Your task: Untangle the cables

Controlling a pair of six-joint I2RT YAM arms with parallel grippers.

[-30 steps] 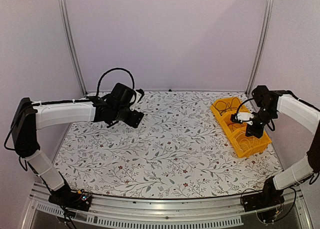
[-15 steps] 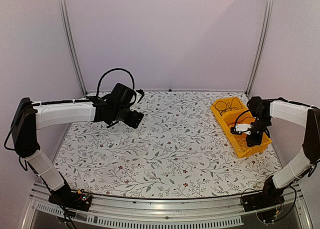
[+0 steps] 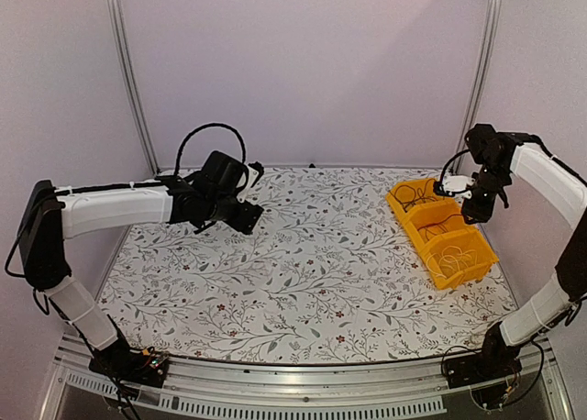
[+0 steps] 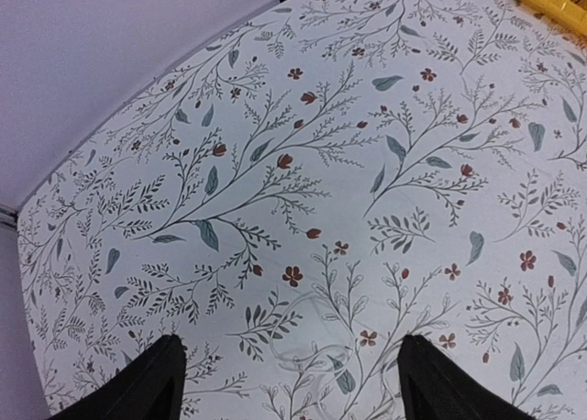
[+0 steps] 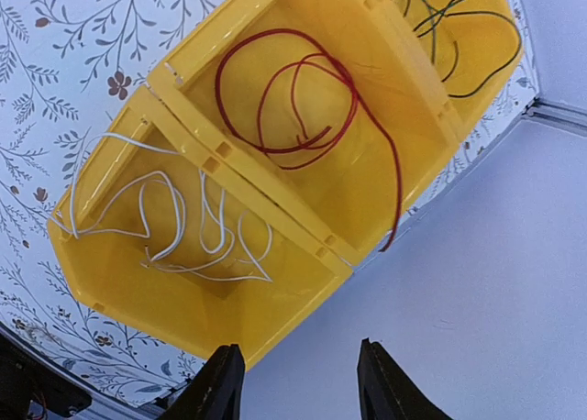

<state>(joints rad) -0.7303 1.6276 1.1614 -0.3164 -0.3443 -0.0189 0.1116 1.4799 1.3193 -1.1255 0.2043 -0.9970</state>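
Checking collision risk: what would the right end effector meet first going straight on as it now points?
Probably the side rim of the yellow bin, by the compartment holding the white cable; depth is unclear.

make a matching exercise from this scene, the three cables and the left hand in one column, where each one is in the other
Things:
1. red cable
2. white cable
3. black cable
4. left hand

Places:
A. yellow bin, end compartment nearest the front edge of the table
B. above the floral table, open, holding nothing
C. yellow bin, middle compartment, one end draped over the wall
D. yellow bin, end compartment farthest from the front edge

Pairs: 1-C, 2-A, 3-D, 4-B
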